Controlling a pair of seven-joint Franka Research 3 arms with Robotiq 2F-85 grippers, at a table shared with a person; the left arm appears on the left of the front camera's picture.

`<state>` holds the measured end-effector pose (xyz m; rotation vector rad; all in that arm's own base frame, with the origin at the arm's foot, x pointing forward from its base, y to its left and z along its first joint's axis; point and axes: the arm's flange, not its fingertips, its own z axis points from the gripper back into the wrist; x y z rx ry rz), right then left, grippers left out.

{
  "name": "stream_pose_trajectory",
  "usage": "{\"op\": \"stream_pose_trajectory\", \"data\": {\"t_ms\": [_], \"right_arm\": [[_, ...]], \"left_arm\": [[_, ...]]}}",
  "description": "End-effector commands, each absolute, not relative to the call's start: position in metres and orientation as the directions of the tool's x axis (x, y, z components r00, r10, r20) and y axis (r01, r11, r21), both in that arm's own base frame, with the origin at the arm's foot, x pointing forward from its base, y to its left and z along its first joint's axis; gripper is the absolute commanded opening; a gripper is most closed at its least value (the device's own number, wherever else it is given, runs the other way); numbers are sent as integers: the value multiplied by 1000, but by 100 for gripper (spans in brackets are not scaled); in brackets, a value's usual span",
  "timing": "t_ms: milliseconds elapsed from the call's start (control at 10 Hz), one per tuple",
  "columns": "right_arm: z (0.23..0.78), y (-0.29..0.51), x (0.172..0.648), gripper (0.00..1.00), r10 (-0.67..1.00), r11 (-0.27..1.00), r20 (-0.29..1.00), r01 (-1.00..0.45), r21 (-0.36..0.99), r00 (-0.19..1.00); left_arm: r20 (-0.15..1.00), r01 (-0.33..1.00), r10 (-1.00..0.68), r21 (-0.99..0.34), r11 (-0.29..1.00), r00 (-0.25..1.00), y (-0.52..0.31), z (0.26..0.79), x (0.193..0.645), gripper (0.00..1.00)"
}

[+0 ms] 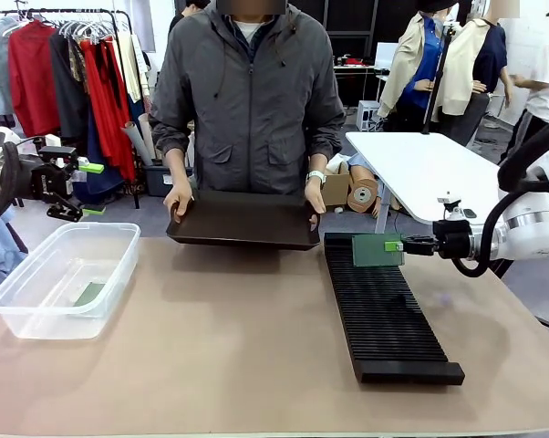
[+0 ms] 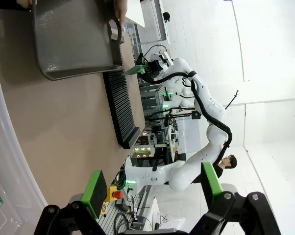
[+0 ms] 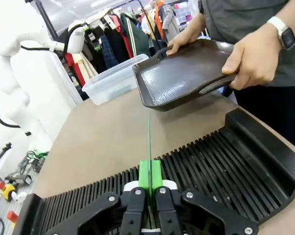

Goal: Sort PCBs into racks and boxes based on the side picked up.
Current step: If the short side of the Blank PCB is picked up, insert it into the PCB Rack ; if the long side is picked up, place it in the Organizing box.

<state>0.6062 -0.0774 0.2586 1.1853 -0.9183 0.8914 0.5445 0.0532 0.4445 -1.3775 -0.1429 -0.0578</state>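
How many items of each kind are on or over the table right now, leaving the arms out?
Clear tub: 1
Slotted black rack: 1
Black tray: 1
PCBs: 2, one held in the right gripper over the rack's far end, one lying in the tub
Total: 5

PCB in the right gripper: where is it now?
Front view, right side: the PCB is held by the right gripper over the far end of the rack.

The table's (image 1: 229,347) middle lies open. A tub (image 1: 19,315) blocks nine o'clock, a rack (image 1: 384,319) three, the person's tray (image 1: 243,224) twelve.
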Motion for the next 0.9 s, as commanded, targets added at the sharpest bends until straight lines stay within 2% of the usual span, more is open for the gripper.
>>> {"op": "stream_pose_trajectory", "data": {"t_ms": [0,800], "right_arm": [[258,-76,606,0,107,153,956,-955,256,273],[258,-78,607,0,105,151,952,-951,270,287]], "left_arm": [[136,125,42,-973,195,990,53,446,544,100],[136,125,42,-973,195,990,53,446,544,100]]}}
